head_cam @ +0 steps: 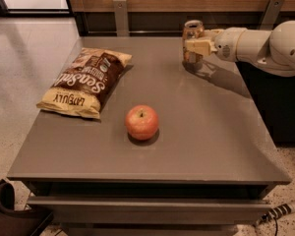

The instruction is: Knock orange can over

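The orange can is held upright just above the grey table, near its far right edge. It is shiny orange-bronze with a silver top rim. My gripper reaches in from the right on a white arm. Its tan tip lies against the middle of the can, on the side facing the camera, and hides part of the can's body. The can's top and its lower part show above and below the gripper.
A brown and yellow chip bag lies flat on the table's left side. A red-orange apple sits near the middle. A wooden wall with metal brackets runs behind the table. A dark cabinet stands to the right.
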`<state>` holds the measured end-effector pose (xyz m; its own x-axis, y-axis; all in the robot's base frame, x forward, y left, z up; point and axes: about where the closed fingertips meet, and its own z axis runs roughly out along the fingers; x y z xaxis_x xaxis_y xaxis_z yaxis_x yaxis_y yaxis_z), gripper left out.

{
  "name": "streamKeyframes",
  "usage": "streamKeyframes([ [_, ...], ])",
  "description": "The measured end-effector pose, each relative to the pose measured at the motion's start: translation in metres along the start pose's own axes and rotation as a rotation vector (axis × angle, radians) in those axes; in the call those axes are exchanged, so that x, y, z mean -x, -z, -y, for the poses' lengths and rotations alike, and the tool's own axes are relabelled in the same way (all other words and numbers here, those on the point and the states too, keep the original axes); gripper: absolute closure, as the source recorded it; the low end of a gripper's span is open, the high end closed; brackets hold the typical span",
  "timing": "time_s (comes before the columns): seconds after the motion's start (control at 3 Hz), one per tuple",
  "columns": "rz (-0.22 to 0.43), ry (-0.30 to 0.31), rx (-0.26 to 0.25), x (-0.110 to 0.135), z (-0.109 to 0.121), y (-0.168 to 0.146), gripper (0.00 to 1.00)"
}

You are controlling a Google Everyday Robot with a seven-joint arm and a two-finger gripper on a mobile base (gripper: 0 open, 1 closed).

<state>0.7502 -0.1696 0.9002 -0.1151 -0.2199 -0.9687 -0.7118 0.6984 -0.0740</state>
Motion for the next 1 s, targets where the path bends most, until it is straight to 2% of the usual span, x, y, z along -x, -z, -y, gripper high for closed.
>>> streamKeyframes([
  [0.33, -0.068, 0.050, 0.017, 0.0115, 0.0007, 0.0039, 1.00],
  [1.0, -0.250, 0.133, 0.086, 0.0135, -0.0053, 0.0081, 1.00],
])
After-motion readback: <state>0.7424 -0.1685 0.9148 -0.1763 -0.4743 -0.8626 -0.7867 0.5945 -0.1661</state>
